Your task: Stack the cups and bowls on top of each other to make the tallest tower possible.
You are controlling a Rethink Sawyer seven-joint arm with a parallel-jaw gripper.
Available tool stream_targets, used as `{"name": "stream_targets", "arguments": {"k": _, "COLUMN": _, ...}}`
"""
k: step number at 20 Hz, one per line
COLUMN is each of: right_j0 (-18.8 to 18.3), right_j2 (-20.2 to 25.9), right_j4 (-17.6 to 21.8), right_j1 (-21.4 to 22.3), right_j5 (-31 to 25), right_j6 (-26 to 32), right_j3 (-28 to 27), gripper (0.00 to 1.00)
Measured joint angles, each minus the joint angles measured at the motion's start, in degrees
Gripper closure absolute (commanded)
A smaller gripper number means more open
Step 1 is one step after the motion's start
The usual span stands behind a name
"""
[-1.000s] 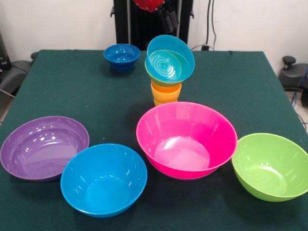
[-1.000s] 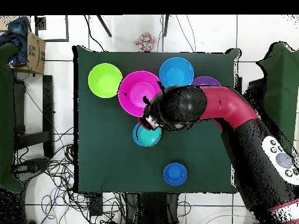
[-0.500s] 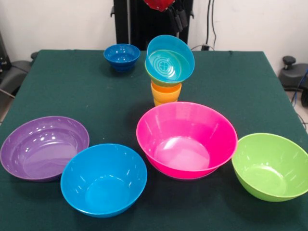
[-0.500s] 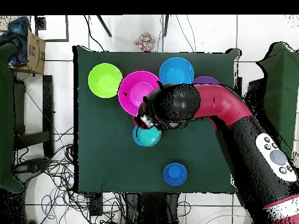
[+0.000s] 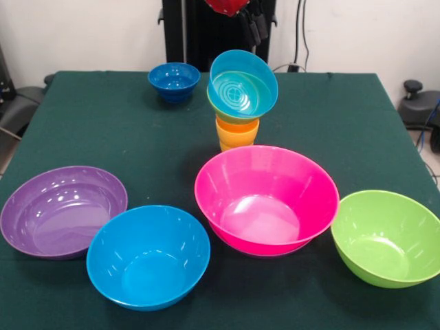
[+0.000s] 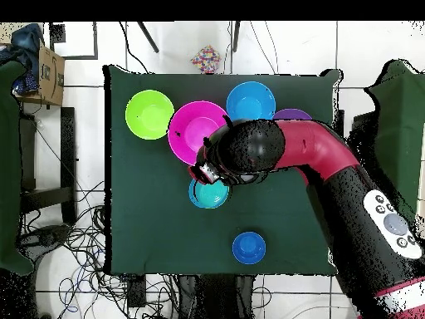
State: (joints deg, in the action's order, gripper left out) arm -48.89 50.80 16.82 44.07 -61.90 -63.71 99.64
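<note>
Tower (image 5: pixel 240 103) stands behind the pink bowl (image 5: pixel 267 199), its light blue bowl (image 5: pixel 243 84) tilted. Tool (image 6: pixel 205 172) above tower; its opening cannot be told.

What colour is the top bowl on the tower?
Light blue top bowl, tilted, with a green bowl beneath; clearest in the front view.

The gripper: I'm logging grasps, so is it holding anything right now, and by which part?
Nothing held. The gripper hangs above the tower, clear of its tilted light blue bowl; whether its fingers are open cannot be told.
</note>
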Motion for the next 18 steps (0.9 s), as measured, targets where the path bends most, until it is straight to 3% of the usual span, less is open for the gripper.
{"name": "stream_targets", "arguments": {"k": 18, "right_j0": -0.4, "right_j2": 0.0, "right_j4": 0.3, "right_j1": 0.0, "right_j5": 2.1, "right_j6": 0.0, "right_j3": 0.4, "gripper": 1.00}}
